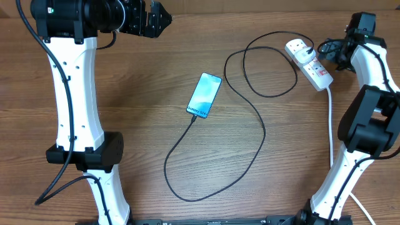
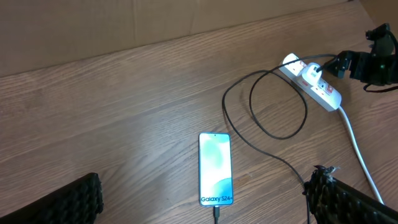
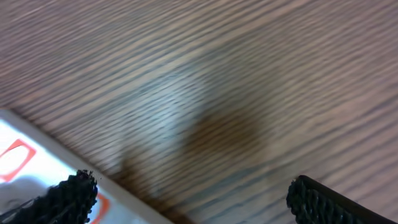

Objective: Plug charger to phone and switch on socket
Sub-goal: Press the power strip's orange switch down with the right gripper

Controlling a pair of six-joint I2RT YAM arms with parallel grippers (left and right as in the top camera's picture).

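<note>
Teal-screened phone [image 1: 204, 95] lies flat, black charger [image 1: 264, 134] attached.

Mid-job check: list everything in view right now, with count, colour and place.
phone: one, dark-edged with a blue-teal screen, table centre.
charger: one, thin black cable, loops from the phone's lower edge to the socket.
socket: one, white strip with red-marked switches, far right.
white lead: one, runs from the socket toward the near right.
table: one, brown wood.
left claw: one, black, open, far left, empty.
right claw: one, black, open, at the socket.
</note>
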